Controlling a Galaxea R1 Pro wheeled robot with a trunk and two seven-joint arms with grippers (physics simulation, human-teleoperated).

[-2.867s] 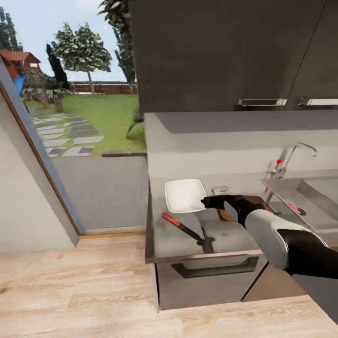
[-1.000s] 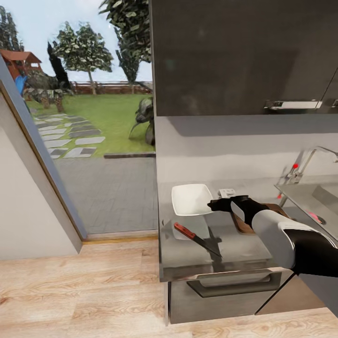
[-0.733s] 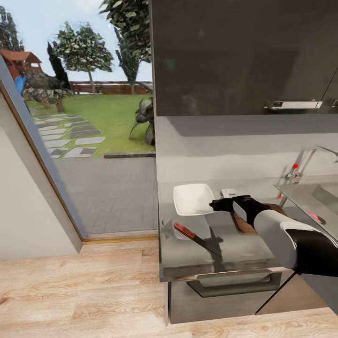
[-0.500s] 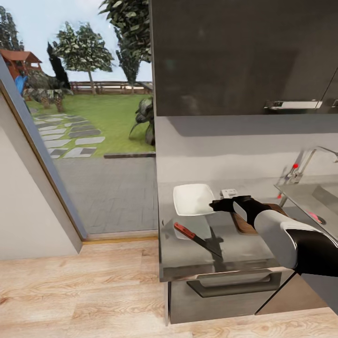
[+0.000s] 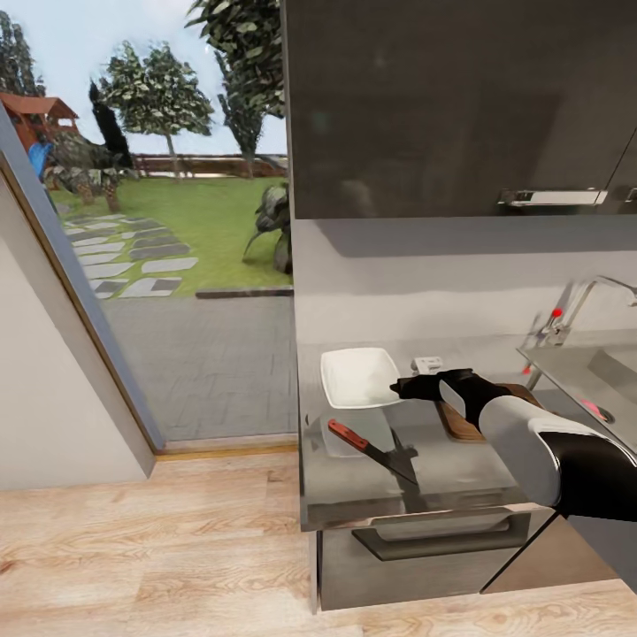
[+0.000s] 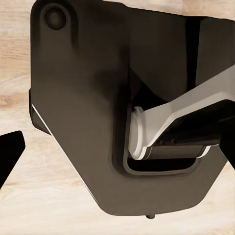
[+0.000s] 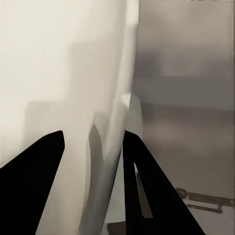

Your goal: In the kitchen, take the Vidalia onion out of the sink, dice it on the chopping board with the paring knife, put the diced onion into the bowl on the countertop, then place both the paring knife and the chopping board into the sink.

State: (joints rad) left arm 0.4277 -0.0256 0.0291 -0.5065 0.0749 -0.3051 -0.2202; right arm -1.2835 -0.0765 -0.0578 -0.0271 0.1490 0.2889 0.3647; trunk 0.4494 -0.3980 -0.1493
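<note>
Jaws of the right gripper are closed on the near rim of the bowl, one finger inside over the white floor and the other outside over the grey bench, a straddle pinching the rim. The rim is clamped. Just behind the jaws, under the wrist, lies the chopping board, kept close beside the bowl. Nearer the robot than the jaws, the paring knife lies flat, apart from both. Well off toward the arm's side sits the sink, with a pinkish spot, probably the Vidalia onion. Whether the left jaws are apart or together cannot be told.
</note>
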